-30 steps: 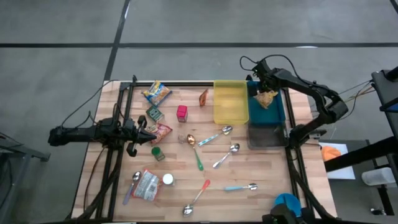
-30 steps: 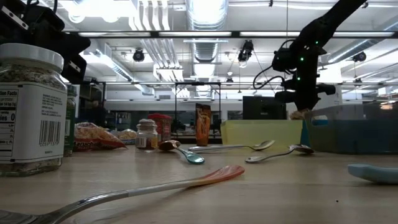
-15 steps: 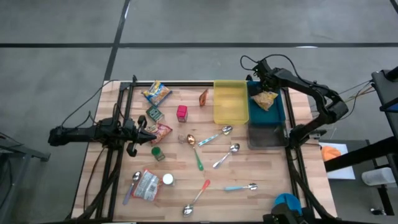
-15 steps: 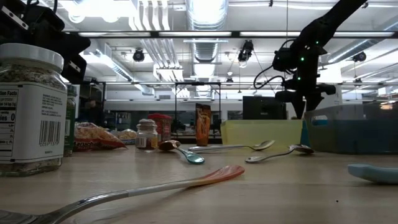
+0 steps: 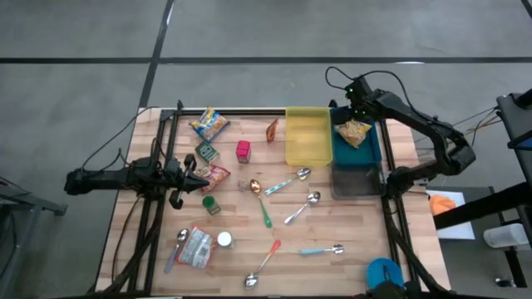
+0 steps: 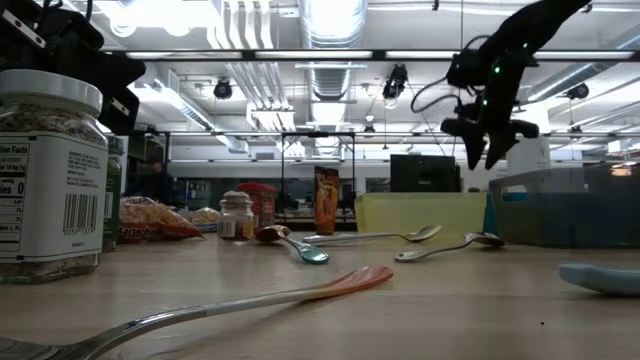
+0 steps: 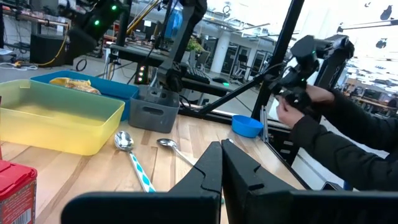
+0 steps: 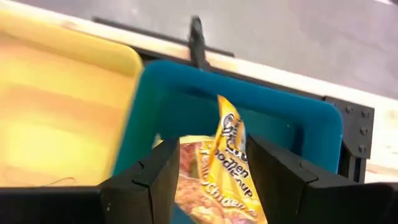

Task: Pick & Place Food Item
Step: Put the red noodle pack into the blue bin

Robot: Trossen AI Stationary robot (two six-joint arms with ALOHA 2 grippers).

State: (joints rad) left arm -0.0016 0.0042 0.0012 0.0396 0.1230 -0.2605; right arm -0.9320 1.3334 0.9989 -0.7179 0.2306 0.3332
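Observation:
A yellow noodle packet (image 5: 355, 131) lies in the far part of the blue bin (image 5: 374, 149), with one end (image 8: 229, 127) tipped up. My right gripper (image 5: 356, 110) hangs open above it and slants down. In the right wrist view its fingers stand on either side of the packet (image 8: 227, 177) without touching it. In the low view the gripper (image 6: 490, 158) is clear above the bin's rim. My left gripper (image 5: 202, 183) waits shut at the table's left and points level (image 7: 221, 146).
A yellow bin (image 5: 308, 137) stands left of the blue one, and a grey bin (image 5: 357, 181) stands nearer. Several spoons (image 5: 287, 183), snack packets (image 5: 208, 124), a red tin (image 5: 243, 150) and a jar (image 6: 48, 175) lie on the table. A blue bowl (image 5: 384, 271) sits at the near right. A person (image 7: 336, 134) stands beyond the near edge.
My right gripper has opened and let go of the noodle packet, which has dropped into the blue bin. The gripper has then risen clear of the bin and drawn slightly toward the far edge.

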